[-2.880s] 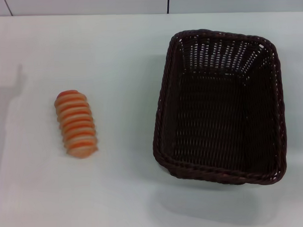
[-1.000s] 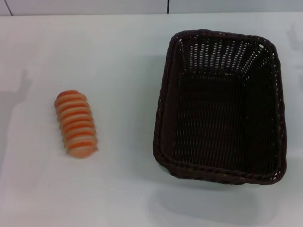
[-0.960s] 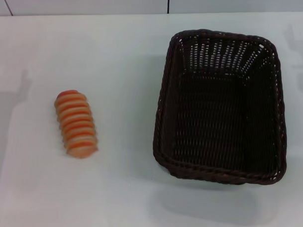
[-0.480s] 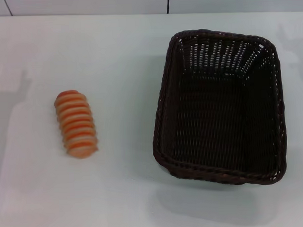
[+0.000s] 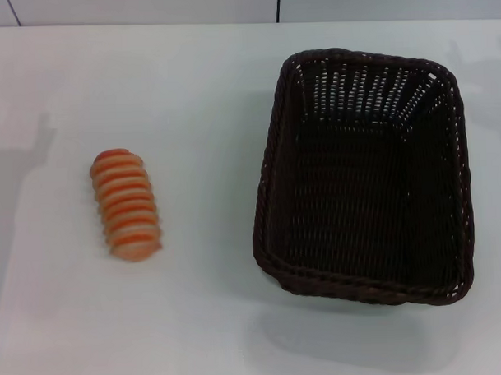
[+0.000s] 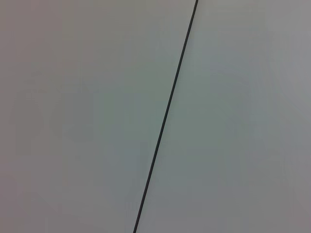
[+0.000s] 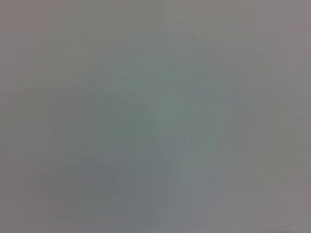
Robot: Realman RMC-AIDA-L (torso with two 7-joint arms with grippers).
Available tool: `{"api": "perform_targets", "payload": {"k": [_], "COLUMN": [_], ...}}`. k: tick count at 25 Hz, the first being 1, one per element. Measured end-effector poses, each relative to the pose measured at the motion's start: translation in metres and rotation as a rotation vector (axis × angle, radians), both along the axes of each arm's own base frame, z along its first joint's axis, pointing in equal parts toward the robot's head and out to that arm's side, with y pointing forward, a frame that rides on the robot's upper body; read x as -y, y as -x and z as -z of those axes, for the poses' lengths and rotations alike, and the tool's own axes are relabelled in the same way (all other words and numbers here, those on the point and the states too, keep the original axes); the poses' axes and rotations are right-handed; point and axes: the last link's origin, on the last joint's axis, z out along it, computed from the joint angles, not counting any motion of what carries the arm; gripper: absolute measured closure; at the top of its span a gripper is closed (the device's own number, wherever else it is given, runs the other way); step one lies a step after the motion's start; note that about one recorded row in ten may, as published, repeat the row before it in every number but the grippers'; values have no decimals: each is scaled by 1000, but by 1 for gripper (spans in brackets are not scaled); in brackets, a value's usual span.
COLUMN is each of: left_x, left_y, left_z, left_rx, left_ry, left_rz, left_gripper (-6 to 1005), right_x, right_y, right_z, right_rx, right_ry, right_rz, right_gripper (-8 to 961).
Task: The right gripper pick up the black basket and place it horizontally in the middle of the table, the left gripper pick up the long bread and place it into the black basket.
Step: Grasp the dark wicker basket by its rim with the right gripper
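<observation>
The black basket (image 5: 365, 171) stands on the right half of the white table (image 5: 198, 99) in the head view, its long side running front to back, with nothing inside. The long bread (image 5: 125, 203), striped orange and cream, lies on the left half, also lengthwise front to back. Neither gripper appears in any view; only faint shadows fall on the table at the far left and far right. The left wrist view holds a pale surface crossed by a thin dark seam (image 6: 166, 114). The right wrist view holds only a plain grey surface.
The table's far edge meets a light wall with dark vertical seams (image 5: 278, 4). Bare tabletop lies between the bread and the basket and along the front.
The bread and basket have not moved. The faint shadows at the table's left and right edges have shifted slightly.
</observation>
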Motion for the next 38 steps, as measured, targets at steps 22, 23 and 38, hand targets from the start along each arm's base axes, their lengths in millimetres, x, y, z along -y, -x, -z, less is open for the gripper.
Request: {"api": "perform_targets", "payload": {"k": [22, 23, 38], "left_x": [4, 4, 2], "left_y": [5, 5, 10], "left_z": [-5, -5, -12], "left_rx": [-3, -5, -22], "left_ry": [-18, -19, -10], "left_rz": [-10, -9, -18], "left_gripper": [139, 139, 139], "right_x": [60, 62, 86], "right_y": [48, 48, 47], "right_z": [35, 37, 55], "right_rx": [-33, -49, -158], "right_ry": [362, 383, 529], "right_rz": [268, 282, 453], "right_gripper": [151, 151, 152]}}
